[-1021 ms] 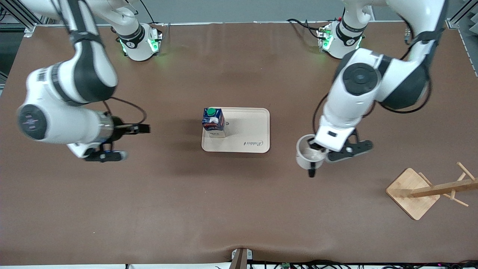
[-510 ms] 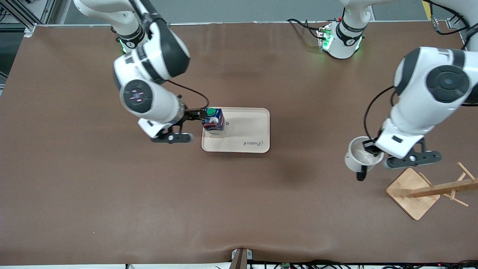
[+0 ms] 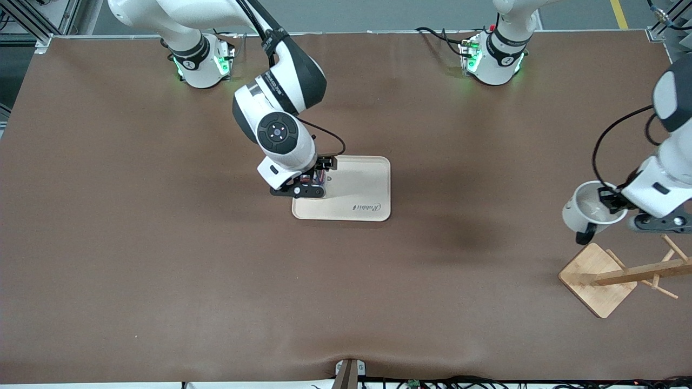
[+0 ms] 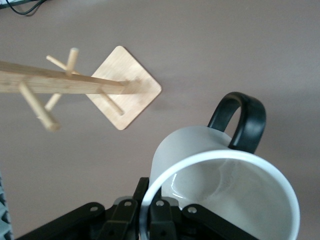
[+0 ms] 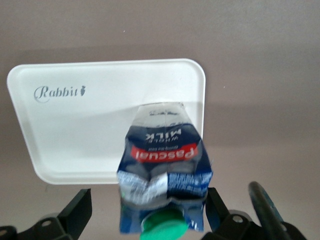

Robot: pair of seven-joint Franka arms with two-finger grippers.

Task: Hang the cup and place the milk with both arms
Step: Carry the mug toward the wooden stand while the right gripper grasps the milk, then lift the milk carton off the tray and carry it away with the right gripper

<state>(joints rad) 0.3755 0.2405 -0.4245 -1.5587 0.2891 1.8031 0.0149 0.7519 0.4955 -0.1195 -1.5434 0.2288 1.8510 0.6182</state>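
Milk (image 5: 165,175) label readable only from right wrist; front view hides it

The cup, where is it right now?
The cup is held in the left gripper above the table, beside the wooden rack at the left arm's end.

From my remote station at the rig: a brown table covering (image 3: 162,281) fills nearly everything I see, matte and evenly lit, with soft shadows near its middle. A grey floor strip (image 3: 346,16) runs along twelve o'clock, with a yellow line (image 3: 619,13) at one o'clock. Metal frame rails (image 3: 32,24) stand at eleven o'clock. Cables (image 3: 486,382) trail along six o'clock, beside a small bracket (image 3: 348,373) on the table's edge.
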